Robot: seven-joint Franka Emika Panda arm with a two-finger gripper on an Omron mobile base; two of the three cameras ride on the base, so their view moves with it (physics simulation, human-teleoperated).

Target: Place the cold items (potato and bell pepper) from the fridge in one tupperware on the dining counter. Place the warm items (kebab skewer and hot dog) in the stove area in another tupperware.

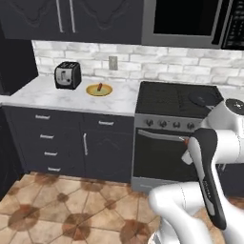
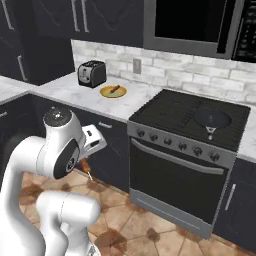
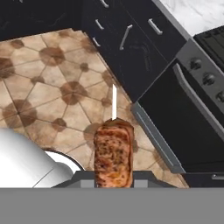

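Observation:
My gripper is shut on the kebab skewer, a browned meat chunk with a white stick pointing away from the hand. It is carried in the air over the tiled floor, in front of the dark cabinets. In the right base view the gripper hangs low beside my arm with the kebab skewer in it. The hot dog lies on a yellow plate on the marble counter left of the stove. From the right base camera the hot dog sits on that plate.
A toaster stands at the back of the counter left of the plate. The stove carries a dark pan on its right rear burner. A microwave hangs above it. Dark drawers and the oven door face the floor.

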